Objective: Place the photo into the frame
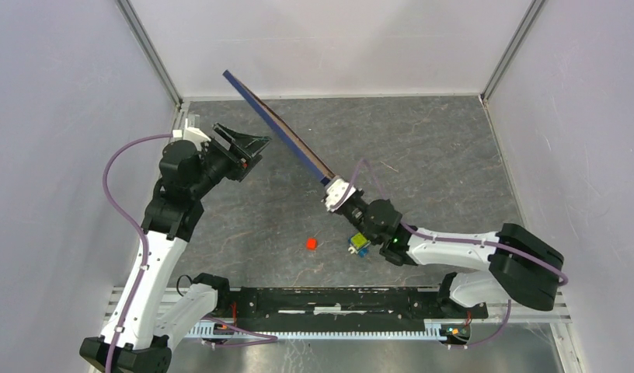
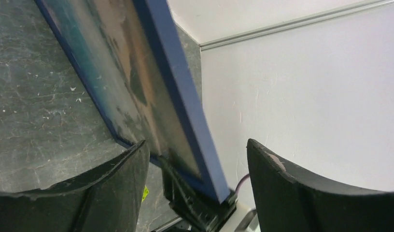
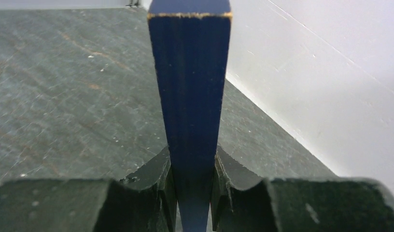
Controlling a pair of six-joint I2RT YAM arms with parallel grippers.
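Grey slate tabletop, white walls. We see the right gripper [image 1: 329,183] pinching the blue frame [image 1: 279,128] by one end, tilted up at upper centre, with the photo [image 2: 132,82] inside it. The left gripper [image 1: 250,149] is spread at upper left, just beside the frame.

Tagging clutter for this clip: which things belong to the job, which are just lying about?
Job: frame, clamped by right hand; photo showing inside it; open left hand.
Lying about: small red object on table.
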